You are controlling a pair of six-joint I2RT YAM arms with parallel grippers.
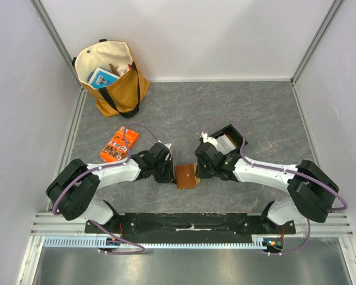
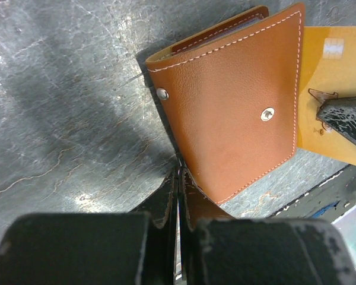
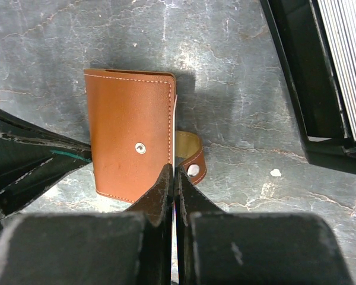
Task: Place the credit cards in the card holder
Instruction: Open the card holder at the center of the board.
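Far left: tote bag [image 1: 113, 77] at the back corner, orange packet [image 1: 120, 144] in front of it. Neither is in play.

Left gripper [image 2: 178, 190]: jaws fully closed, tips at the near bottom corner of the wallet [image 2: 228, 113]. There's brown leather right against one tip. Can't tell if it's pinching the strap or just bracing the wallet.

The wallet sits mid-table between the two grippers, folded, with its far edge gaping slightly. The strap is loose and unsnapped, poking out on the right gripper's side.

A yellow card [image 2: 332, 83] sticks out from behind the wallet's right edge, most of it exposed. Looks partway in at best.

Right gripper [image 3: 174, 184]: jaws closed, apparently pinching that card. Its own camera shows only a thin pale edge running from the tips along the wallet's edge.

Far right: black tray [image 3: 291, 77] holding the remaining cards [image 3: 344, 59], stacked on edge.

Handling, my read:
- The card is light, stiff and slick. Pinch it flat near the trailing short edge and leave the leading edge free to enter the slot.
- A skewed card will likely jam on the stitched lip.
- The wallet is soft leather, light, and likely to slide on the table [image 1: 255, 113]. It needs holding at a corner or by the strap while the card is pushed in.
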